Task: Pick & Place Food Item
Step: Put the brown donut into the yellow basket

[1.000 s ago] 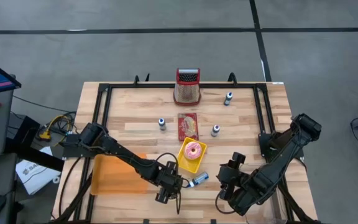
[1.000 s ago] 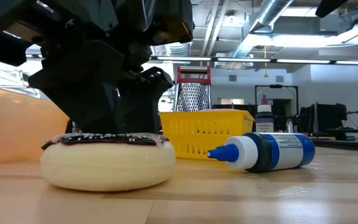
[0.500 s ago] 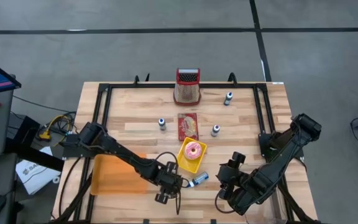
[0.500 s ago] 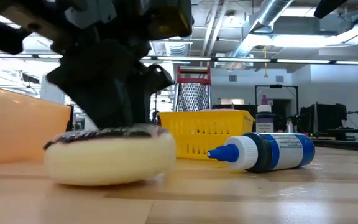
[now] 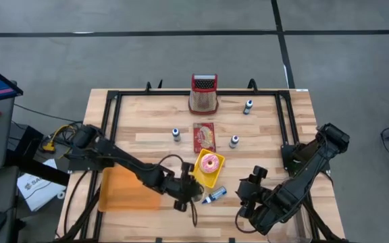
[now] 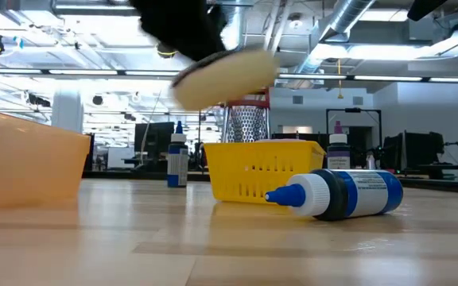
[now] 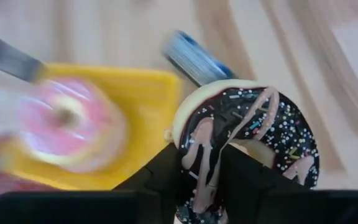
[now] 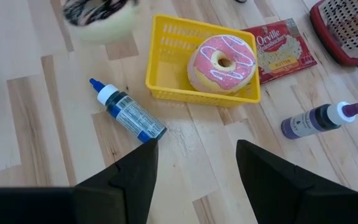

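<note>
A chocolate-iced donut with sprinkles (image 7: 263, 127) hangs in the air near the yellow basket (image 5: 206, 174), which holds a pink-iced donut (image 5: 210, 163). My left gripper (image 5: 188, 196) is shut on the chocolate donut; in the low view the donut (image 6: 227, 75) shows tilted, high above the table top. My right gripper (image 8: 194, 167) stands open over the near right part of the table, with nothing between its fingers, facing the basket (image 8: 201, 59). My left gripper pinches the near part of the donut's ring (image 7: 205, 171) between its two fingers (image 7: 166, 171); one finger seems to stand in the hole and the other on the outer side. The fingers slant down from the table's left. The donut is lifted clear and tilted.
A blue-labelled bottle (image 5: 213, 196) lies on its side just near of the basket. An orange tray (image 5: 123, 189) sits at the near left. Behind the basket lie a popcorn packet (image 5: 204, 137), small bottles (image 5: 234, 141) and a red grater (image 5: 204, 93).
My left gripper has shut on the chocolate donut, which lay flat on the table, and has risen with it toward the yellow basket. The donut is now clear of the table and tipped. My right arm has kept still.
</note>
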Action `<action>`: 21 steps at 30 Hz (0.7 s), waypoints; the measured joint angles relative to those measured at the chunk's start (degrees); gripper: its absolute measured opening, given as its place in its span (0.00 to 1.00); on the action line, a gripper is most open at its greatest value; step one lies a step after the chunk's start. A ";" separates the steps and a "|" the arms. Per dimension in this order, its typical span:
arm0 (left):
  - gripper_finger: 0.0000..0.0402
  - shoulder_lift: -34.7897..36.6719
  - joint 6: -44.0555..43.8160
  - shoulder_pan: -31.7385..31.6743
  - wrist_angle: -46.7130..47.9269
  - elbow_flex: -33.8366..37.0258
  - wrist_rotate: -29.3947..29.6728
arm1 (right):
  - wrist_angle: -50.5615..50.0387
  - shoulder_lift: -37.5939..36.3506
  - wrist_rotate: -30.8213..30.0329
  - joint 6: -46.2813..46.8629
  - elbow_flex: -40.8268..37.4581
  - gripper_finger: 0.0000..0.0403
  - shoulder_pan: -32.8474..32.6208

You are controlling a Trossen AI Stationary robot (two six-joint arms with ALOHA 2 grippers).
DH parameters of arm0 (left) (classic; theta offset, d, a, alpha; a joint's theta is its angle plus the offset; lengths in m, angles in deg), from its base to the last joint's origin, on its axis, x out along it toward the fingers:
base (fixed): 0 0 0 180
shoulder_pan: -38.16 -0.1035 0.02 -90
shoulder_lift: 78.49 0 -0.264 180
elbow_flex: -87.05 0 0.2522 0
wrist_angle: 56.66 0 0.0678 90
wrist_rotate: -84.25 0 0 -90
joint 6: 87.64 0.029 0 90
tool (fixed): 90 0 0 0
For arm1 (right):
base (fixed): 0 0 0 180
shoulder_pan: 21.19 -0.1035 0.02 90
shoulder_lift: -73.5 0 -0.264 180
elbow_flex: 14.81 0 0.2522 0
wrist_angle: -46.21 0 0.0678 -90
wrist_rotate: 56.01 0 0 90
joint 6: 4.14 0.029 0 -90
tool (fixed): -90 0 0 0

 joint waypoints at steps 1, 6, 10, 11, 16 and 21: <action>0.25 0.31 1.09 -0.21 -1.20 -0.05 1.97 | 0.00 0.00 -0.05 0.00 0.00 0.52 0.02; 0.28 -1.17 6.46 -2.17 -3.95 -0.05 8.39 | 0.04 0.00 -0.31 0.04 0.00 0.52 0.02; 0.27 -3.48 9.72 -3.68 -5.65 0.03 15.72 | 0.00 0.00 -0.31 0.46 0.00 0.52 -0.03; 0.27 -3.77 10.40 -4.02 -6.28 0.06 16.98 | 0.00 0.00 -0.31 0.46 0.00 0.52 -0.03; 0.27 -3.84 11.11 -5.39 -8.54 0.02 16.07 | -0.14 0.00 -0.31 0.26 0.00 0.52 0.00; 0.28 -3.84 11.04 -6.15 -9.02 0.53 15.77 | -0.17 0.00 -0.31 0.20 0.00 0.52 0.00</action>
